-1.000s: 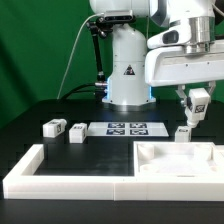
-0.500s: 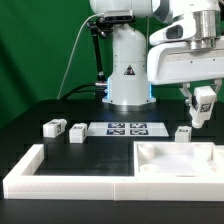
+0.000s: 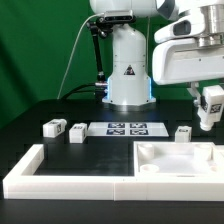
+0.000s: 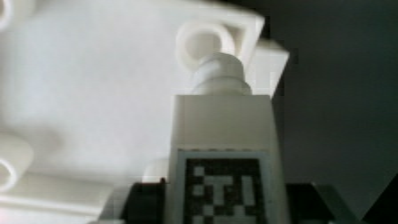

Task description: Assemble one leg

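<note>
Pincer [image 3: 209, 106] clamping blocky white plastic leg [image 4: 222, 130] (square-patterned tag), over smooth tray [image 3: 176, 161]

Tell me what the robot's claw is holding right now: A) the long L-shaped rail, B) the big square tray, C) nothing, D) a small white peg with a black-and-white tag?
D: the gripper is shut on a small white tagged leg, held clear of the table above the square part; the wrist view shows the same leg in its grip.
</note>
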